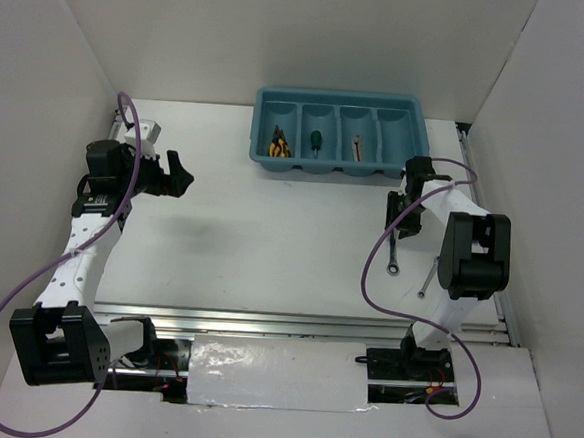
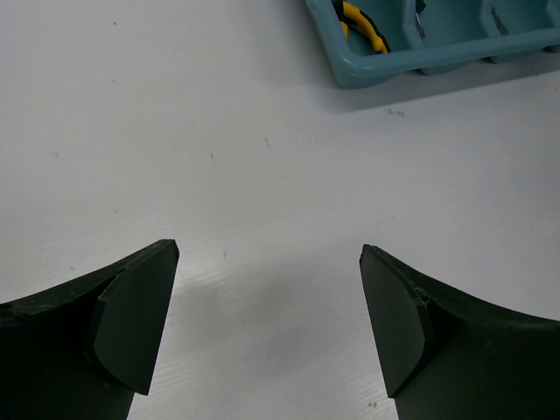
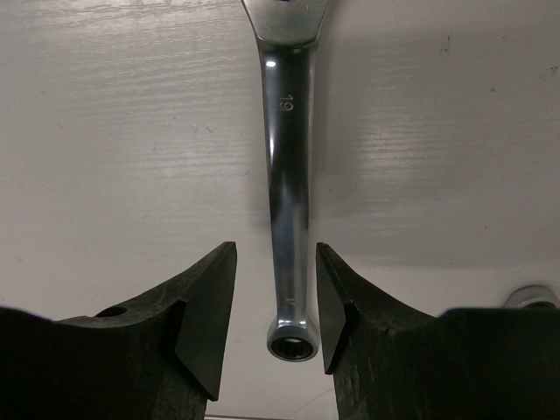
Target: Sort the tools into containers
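Up top in the overhead view, the tray (image 1: 341, 95) holds pliers (image 1: 279, 146), a screwdriver (image 1: 316, 141) and a silver piece (image 1: 357, 146). Lower right, the wrench (image 3: 287, 175) lies on the table (image 1: 271, 238) between the right gripper's (image 3: 273, 297) parted jaws, with another silver tool (image 1: 427, 279) beside it, both unsorted. The left gripper (image 2: 269, 297) gapes, holding nothing.

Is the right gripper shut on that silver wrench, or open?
Open. The right gripper straddles the wrench lying on the table; white table shows between the metal and both fingers, widest on the left.

Glossy polished metal wrench (image 3: 287, 175) on matt white table (image 3: 131, 131).
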